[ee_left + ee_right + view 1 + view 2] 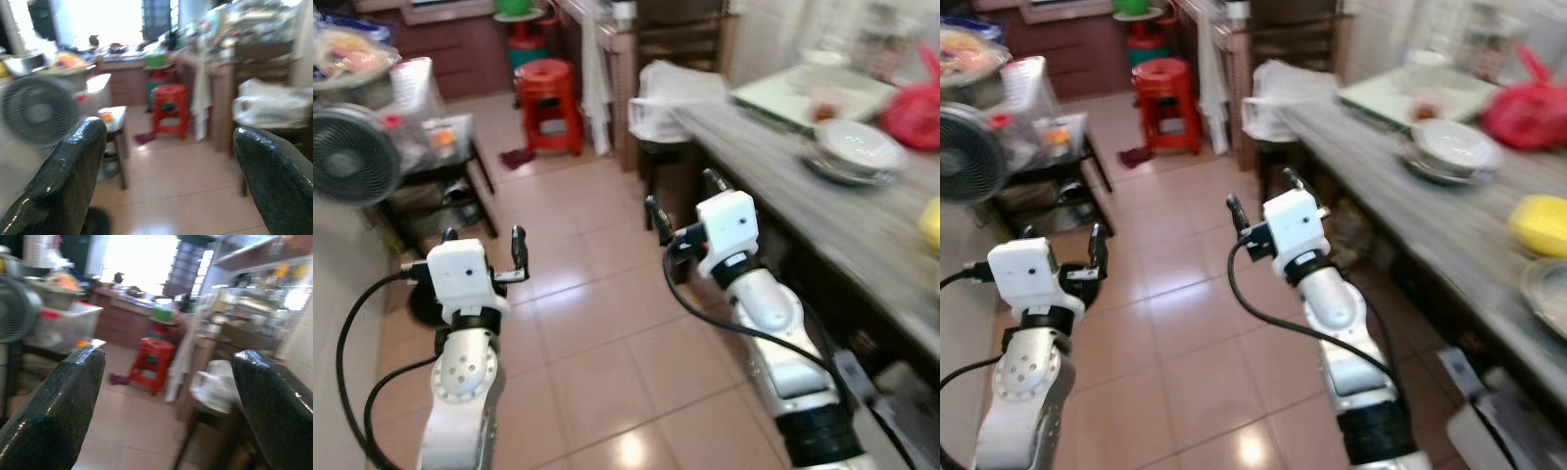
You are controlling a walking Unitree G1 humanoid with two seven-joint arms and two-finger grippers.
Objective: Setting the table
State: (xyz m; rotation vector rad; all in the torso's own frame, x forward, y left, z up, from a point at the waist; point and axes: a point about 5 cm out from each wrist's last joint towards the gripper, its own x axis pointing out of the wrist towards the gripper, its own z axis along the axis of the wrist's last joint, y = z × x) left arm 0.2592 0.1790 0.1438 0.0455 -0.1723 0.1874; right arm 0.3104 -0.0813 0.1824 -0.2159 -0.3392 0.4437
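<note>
Barely begun: both hands empty, left hand (484, 245) and right hand (683, 209) spread wide over bare floor. Bowls (855, 149) untouched on desk (862, 230), beyond right hand. Everything left, seemingly.

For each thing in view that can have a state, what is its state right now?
Left claw: open, empty, held over the floor.
Right claw: open, empty, beside the table.
White bowl: upright, resting on a plate on the table.
Red stool: upright on the floor.
Fan: upright; spinning or not, cannot tell.
</note>
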